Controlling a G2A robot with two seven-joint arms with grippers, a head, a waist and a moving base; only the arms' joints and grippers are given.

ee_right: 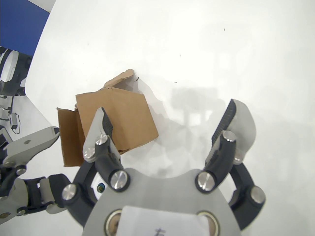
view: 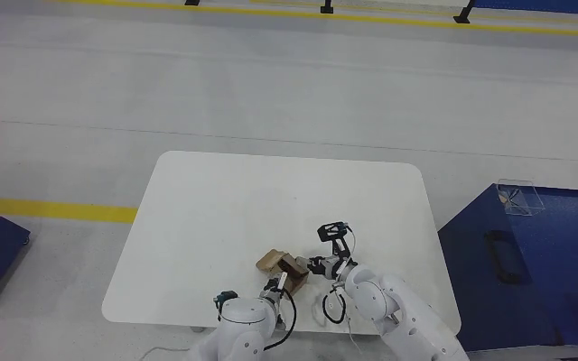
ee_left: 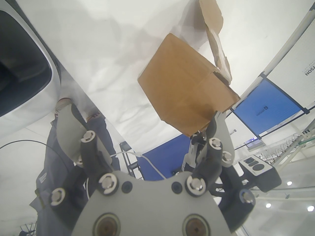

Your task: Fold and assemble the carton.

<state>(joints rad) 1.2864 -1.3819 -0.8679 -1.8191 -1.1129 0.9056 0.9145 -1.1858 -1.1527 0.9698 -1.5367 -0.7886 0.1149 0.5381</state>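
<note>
- The small brown cardboard carton (view: 282, 263) sits at the lower middle of the top view, on the white tabletop (view: 271, 199) close to its near edge. It stands as a half-raised box with its end flaps loose.
- The left gripper (ee_left: 140, 110) has its fingers spread wide, nothing between them. One fingertip (ee_left: 217, 117) meets the carton's lower corner in the left wrist view. I'd guess it is there as a stop, so the box cannot slide.
- The right gripper (ee_right: 167, 119) is spread wide too and holds nothing. One of its fingers (ee_right: 102, 126) lies over the box's flat side; I cannot tell if it touches.
- An open brown flap (ee_right: 69, 138) juts out at the left of the right wrist view. It looks like the next part to tuck in.
- Assembly seems about midway: walls up, ends unclosed.
</note>
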